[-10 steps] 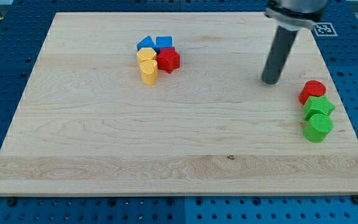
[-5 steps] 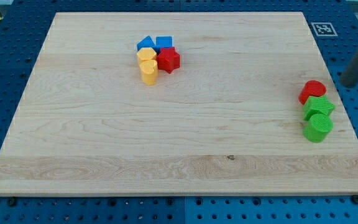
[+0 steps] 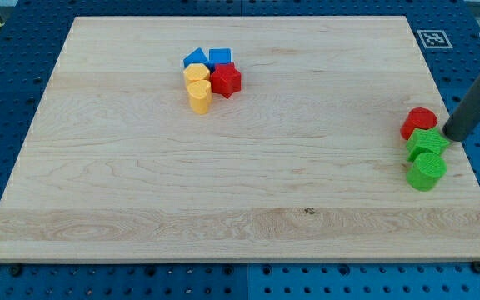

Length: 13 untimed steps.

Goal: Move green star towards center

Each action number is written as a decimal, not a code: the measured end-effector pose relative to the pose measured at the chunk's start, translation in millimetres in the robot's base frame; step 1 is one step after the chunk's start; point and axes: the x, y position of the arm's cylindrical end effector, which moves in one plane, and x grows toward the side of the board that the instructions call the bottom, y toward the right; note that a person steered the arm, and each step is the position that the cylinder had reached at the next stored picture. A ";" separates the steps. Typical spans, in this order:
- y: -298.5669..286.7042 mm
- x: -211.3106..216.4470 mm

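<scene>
The green star (image 3: 427, 142) lies near the board's right edge, between a red round block (image 3: 419, 122) above it and a green cylinder (image 3: 426, 170) below it; the three touch in a column. My tip (image 3: 454, 135) is just right of the green star, close to its upper right side, beside the red block. The dark rod rises from there to the view's upper right.
A cluster sits at the upper middle-left: blue triangle (image 3: 194, 58), blue cube (image 3: 220, 57), red star (image 3: 226, 80), two yellow blocks (image 3: 197, 73) (image 3: 199, 96). The wooden board (image 3: 140, 192) ends just right of the green blocks. A marker tag (image 3: 437, 38) lies at upper right.
The rod swung from over the board, left of the red block, out past the right edge, then came down and left to the green star's right side. Blocks have not moved.
</scene>
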 end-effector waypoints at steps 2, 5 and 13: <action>-4.9 39.5; -64.3 26.8; -152.4 -9.8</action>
